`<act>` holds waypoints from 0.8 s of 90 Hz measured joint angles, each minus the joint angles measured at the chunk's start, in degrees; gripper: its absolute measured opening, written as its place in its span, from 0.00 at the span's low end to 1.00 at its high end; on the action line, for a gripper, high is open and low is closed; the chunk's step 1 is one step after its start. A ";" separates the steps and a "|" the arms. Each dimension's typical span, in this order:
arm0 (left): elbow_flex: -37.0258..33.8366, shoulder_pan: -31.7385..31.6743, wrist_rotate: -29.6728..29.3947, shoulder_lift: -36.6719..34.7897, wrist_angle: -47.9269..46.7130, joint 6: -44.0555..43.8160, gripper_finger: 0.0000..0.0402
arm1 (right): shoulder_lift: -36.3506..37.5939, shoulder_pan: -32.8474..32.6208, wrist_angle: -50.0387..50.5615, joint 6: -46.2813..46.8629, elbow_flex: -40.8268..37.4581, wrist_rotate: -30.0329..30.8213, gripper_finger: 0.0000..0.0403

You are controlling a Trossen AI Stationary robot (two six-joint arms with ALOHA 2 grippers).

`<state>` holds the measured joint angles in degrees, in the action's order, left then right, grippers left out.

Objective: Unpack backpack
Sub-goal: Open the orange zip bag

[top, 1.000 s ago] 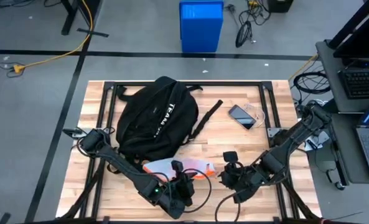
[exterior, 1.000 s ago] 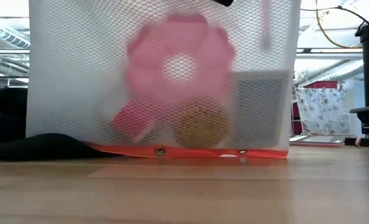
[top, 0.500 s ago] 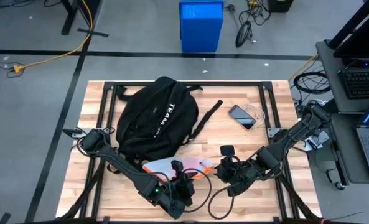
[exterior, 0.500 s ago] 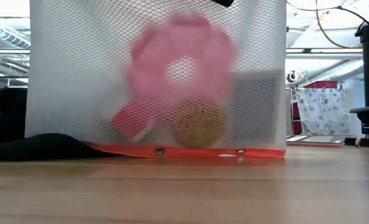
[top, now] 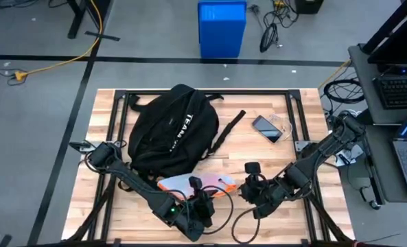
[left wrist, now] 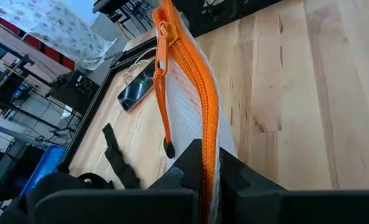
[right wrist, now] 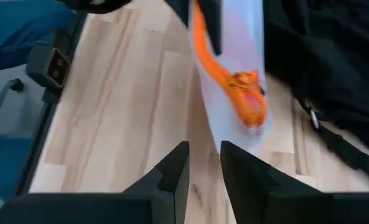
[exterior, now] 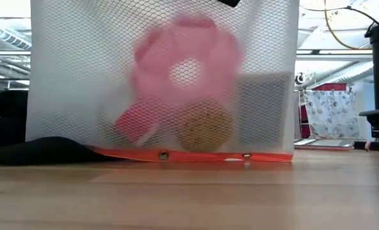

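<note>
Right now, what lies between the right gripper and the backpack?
In the high view, the white mesh pouch with orange zipper, held by the left gripper, lies between the right gripper and the backpack.

Both arms are dark, near black, built of slim jointed segments. The left arm (top: 131,180) shows a small green light near its wrist and loose black cable looping beside it. The right arm (top: 318,155) carries a black cable too, and a boxy block on its wrist. Each pair of fingers (right wrist: 172,171) is matte black, blocky and angular.
</note>
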<state>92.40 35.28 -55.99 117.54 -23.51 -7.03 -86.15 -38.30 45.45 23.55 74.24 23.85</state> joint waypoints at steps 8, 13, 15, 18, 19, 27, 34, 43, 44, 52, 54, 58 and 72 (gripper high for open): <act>0.00 -0.02 0.19 -0.02 -0.02 0.00 0.00 | 0.00 0.59 0.36 -0.01 0.00 0.25 0.19; 0.00 -0.02 0.56 -0.02 -0.02 0.09 0.00 | 0.00 1.01 0.25 -0.20 0.00 0.28 0.19; 0.00 -0.02 0.65 -0.02 -0.02 0.19 0.00 | 0.00 1.16 0.20 -0.30 0.00 0.34 0.19; 0.00 -0.02 0.76 -0.02 -0.02 0.33 0.00 | 0.00 1.39 0.10 -0.60 0.00 0.49 0.19; 0.00 -0.02 0.78 -0.02 -0.02 0.33 0.00 | 0.00 1.51 0.05 -0.68 0.00 0.53 0.19; 0.00 -0.02 0.83 -0.02 -0.06 0.35 0.00 | 0.00 2.26 -0.52 -1.83 0.00 1.68 0.19; 0.00 -0.01 0.83 -0.02 -0.15 0.35 0.00 | 0.00 2.67 -0.46 -1.86 0.00 1.91 0.19; 0.00 0.17 0.83 -0.02 -0.19 0.49 0.00 | 0.00 2.73 0.28 -1.69 0.00 1.96 0.19; 0.00 0.21 0.83 -0.02 -0.19 0.54 0.00 | 0.00 2.73 0.37 -1.58 0.00 1.92 0.19; 0.00 0.60 0.86 -0.04 -0.19 1.80 0.00 | 0.00 2.22 0.78 0.09 0.00 0.18 0.19; 0.00 0.68 0.89 -0.04 -0.19 1.90 0.00 | 0.00 2.10 0.81 0.61 0.00 -0.79 0.19; 0.00 0.77 0.96 -0.04 -0.19 1.88 0.00 | 0.00 1.81 0.81 1.70 0.00 -2.81 0.19; 0.00 0.75 1.01 -0.04 -0.19 1.86 0.00 | 0.00 1.36 0.94 3.37 0.00 -4.33 0.19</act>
<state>92.40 36.03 -54.98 117.49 -23.70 -5.17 -86.15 -36.94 46.39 26.92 74.24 19.52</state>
